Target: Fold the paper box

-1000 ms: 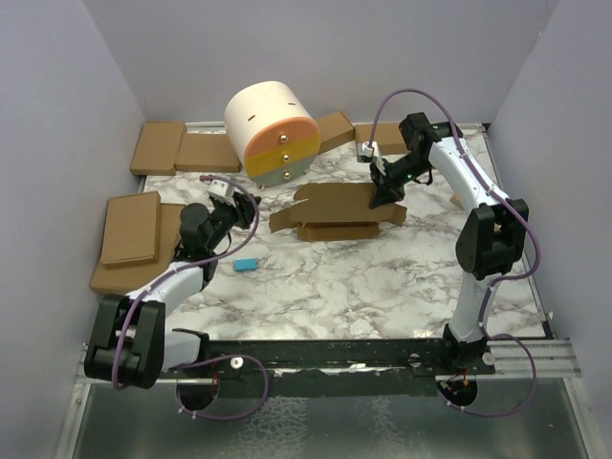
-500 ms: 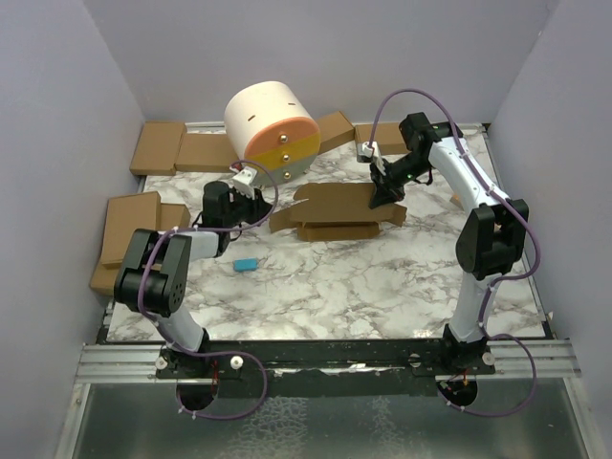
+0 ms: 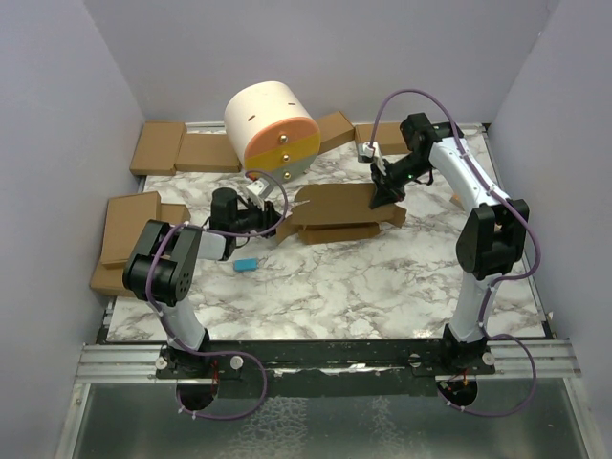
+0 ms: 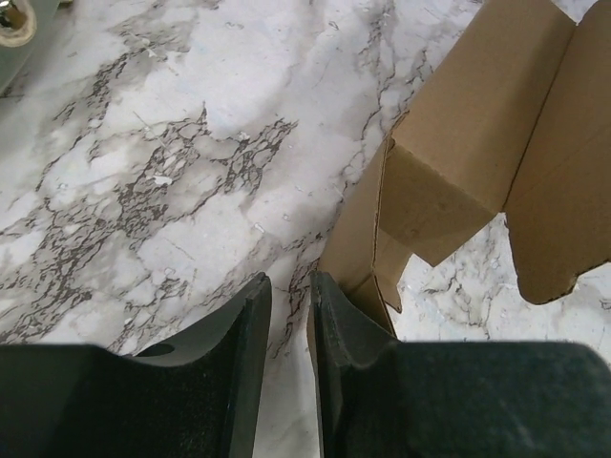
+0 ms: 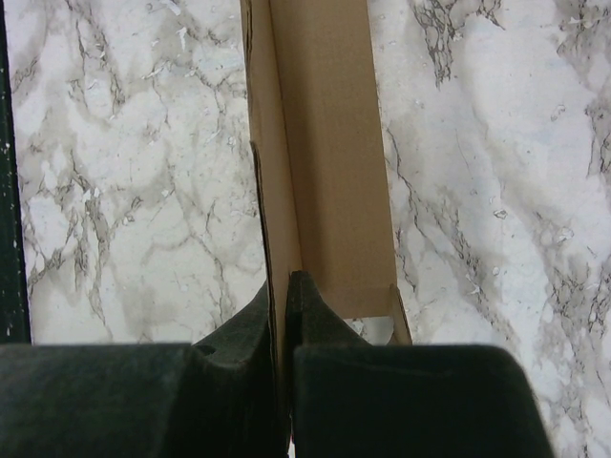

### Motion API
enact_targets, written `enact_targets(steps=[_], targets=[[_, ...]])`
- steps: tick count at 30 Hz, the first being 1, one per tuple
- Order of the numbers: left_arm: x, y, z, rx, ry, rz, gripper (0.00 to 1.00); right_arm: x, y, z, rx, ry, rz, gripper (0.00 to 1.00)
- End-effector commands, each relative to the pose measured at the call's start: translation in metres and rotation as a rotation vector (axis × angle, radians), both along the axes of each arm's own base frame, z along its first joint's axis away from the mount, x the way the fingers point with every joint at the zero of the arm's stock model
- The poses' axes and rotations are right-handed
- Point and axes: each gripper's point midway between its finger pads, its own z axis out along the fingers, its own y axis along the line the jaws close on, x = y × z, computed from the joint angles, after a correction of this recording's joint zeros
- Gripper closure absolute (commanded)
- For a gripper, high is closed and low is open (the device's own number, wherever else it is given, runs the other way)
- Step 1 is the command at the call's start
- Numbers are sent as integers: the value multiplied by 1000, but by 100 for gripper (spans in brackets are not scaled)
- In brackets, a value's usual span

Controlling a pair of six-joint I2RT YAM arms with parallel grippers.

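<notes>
Anchorage: your right gripper (image 5: 286, 282) pinches the paper box (image 5: 325, 143) so your barely parted, empty left gripper (image 4: 289, 286) can fold its flap (image 4: 358, 239).

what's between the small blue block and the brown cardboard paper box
only bare marble tabletop, seen in the top external view; the small blue block and the brown cardboard paper box lie apart

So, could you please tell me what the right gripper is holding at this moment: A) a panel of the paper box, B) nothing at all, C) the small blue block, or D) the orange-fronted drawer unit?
A: the right wrist view shows the right gripper pinched shut on a thin cardboard panel of the paper box.
</notes>
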Motion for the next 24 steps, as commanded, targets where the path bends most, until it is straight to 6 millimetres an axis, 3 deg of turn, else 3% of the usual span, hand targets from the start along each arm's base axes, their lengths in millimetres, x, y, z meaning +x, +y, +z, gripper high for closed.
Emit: enact_targets(steps=[1,16,24], targets=[[-14,-17,8,-47,-41,-90,72,-6,-4,2,4,8,-1,99],[-29,-15,6,-41,-30,-51,68,-6,-4,0,7,14,-18,99],[-39,-24,7,-94,-19,-60,65,-7,-2,1,18,18,-21,99]])
